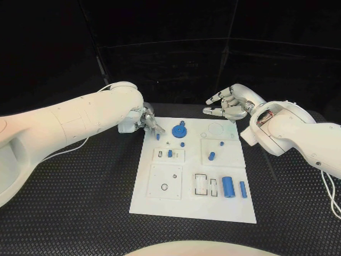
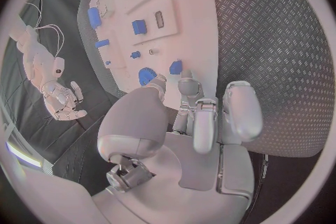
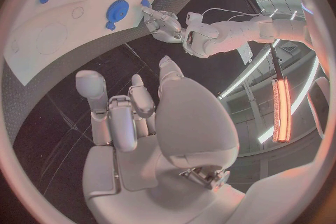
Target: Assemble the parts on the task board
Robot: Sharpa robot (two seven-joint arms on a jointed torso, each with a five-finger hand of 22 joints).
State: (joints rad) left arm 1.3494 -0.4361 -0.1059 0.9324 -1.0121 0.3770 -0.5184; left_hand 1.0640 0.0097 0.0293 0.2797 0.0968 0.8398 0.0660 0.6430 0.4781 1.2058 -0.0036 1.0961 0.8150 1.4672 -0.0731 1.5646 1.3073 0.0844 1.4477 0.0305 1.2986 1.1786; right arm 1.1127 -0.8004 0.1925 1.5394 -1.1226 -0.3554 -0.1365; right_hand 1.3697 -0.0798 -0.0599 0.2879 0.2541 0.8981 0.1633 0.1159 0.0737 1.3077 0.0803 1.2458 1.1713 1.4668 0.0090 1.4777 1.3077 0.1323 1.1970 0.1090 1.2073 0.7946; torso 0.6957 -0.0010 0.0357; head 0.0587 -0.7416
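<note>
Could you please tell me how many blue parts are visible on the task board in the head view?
8, possibly more hidden by the left hand: small part beside that hand, round part, small part, part in a slot, part, small peg just above it, cylinder, slim bar.

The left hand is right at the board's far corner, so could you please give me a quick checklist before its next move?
1. Left hand at the far left corner of the task board: ok.
2. Small blue part lies just ahead of its fingertips: ok.
3. Left hand holds a part: no.
4. Right hand off the board, holding nothing: ok.
5. Round blue part lies free on the board: ok.
</note>
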